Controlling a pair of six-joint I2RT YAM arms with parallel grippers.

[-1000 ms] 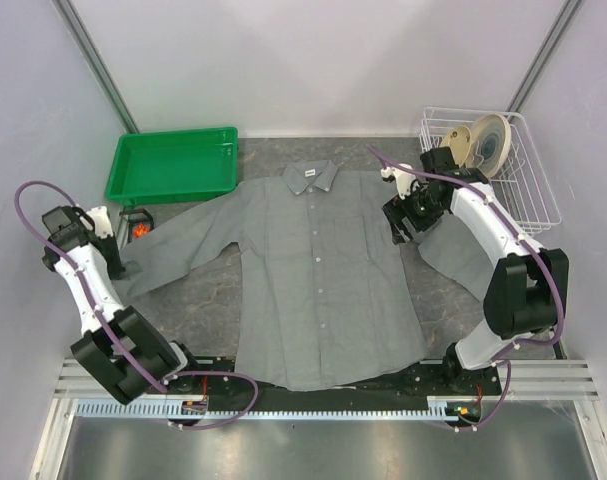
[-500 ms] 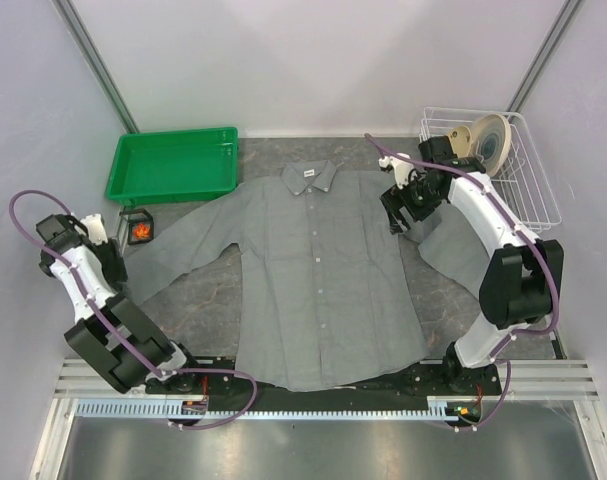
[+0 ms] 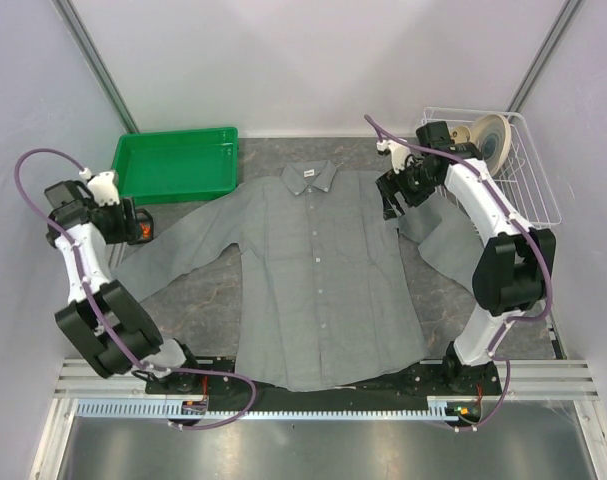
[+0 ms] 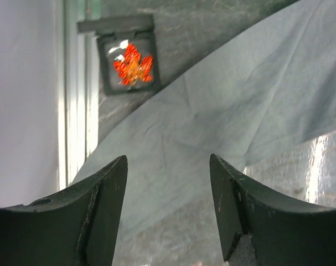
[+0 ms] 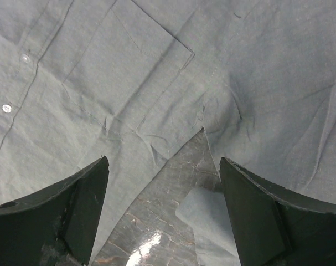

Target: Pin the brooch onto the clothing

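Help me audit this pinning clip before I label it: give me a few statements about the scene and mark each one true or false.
1. The brooch is pinned to the shirt. False: it sits on its dark square backing on the table, beside the sleeve.
2. The left claw is open and holds nothing. True.
3. The right claw grips the collar. False: it is open over the shirt near the chest pocket and holds nothing.
4. The green tray lies at the far left, beyond the brooch. True.
5. The wire basket stands beside the left arm. False: it is at the far right.
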